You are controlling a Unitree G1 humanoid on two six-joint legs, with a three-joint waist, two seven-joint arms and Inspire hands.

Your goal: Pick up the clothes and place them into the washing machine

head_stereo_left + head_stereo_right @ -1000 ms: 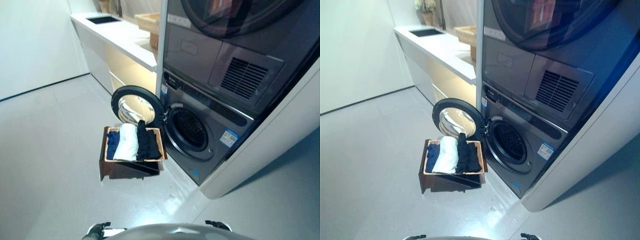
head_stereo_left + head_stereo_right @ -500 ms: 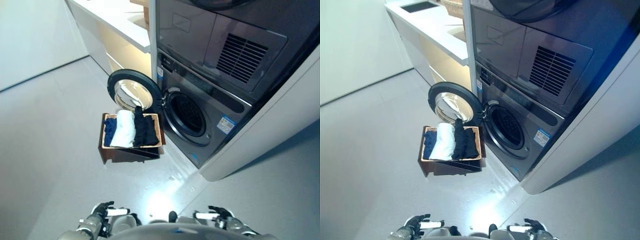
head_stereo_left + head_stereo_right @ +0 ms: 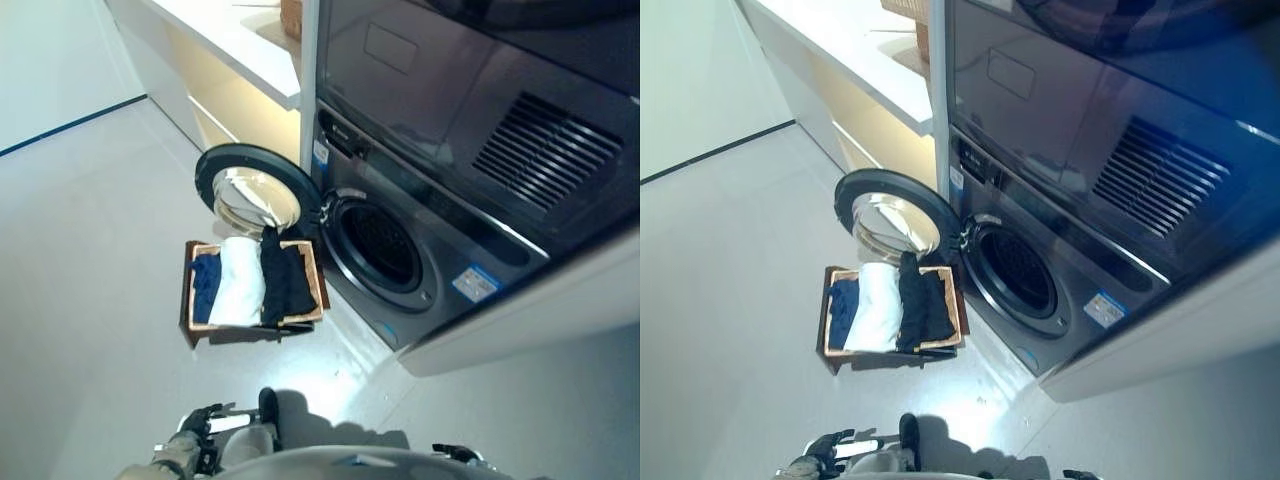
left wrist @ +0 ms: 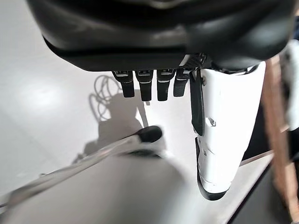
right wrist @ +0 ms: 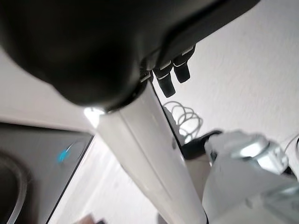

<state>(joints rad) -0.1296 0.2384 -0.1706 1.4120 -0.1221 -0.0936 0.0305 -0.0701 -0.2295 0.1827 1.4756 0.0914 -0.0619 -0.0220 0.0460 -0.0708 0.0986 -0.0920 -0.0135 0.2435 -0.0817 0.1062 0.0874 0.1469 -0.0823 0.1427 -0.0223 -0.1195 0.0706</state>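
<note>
Dark grey washing machine [image 3: 420, 250], round door [image 3: 250, 190] swung open. Wooden basket [image 3: 188, 300] on low brown stand, just beside door, holding clothes [image 3: 240, 280]: blue, white, black. Left hand [image 4: 159, 86] empty, fingers relaxed; right hand [image 5: 170, 70] likewise, both hanging low.

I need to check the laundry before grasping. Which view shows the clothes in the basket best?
The left eye view: the clothes lie unobstructed in the basket beside the open washing machine door. The right eye view shows much the same. The left wrist view catches only the basket's blurred edge; the right wrist view shows none.
</note>
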